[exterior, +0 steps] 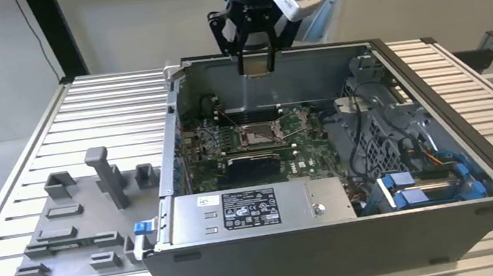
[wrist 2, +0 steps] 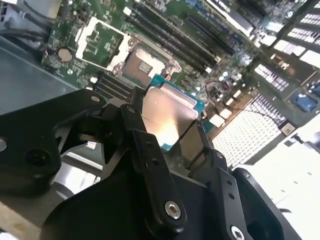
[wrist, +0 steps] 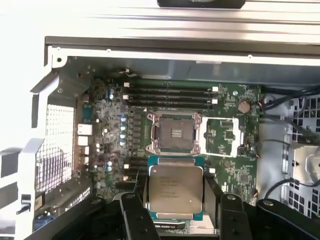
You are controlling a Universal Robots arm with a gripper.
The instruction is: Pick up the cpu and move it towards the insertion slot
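Exterior view: left of the socket sits the grey plastic tray [exterior: 81,224]; above the shiny-framed square insertion slot [exterior: 257,134], the black gripper [exterior: 258,68] pinches the thin silvery square cpu [wrist: 175,189]. Descend level, edges aligned.

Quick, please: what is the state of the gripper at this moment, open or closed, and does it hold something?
Gripper: closed on the cpu, held above the insertion slot in the open computer case.
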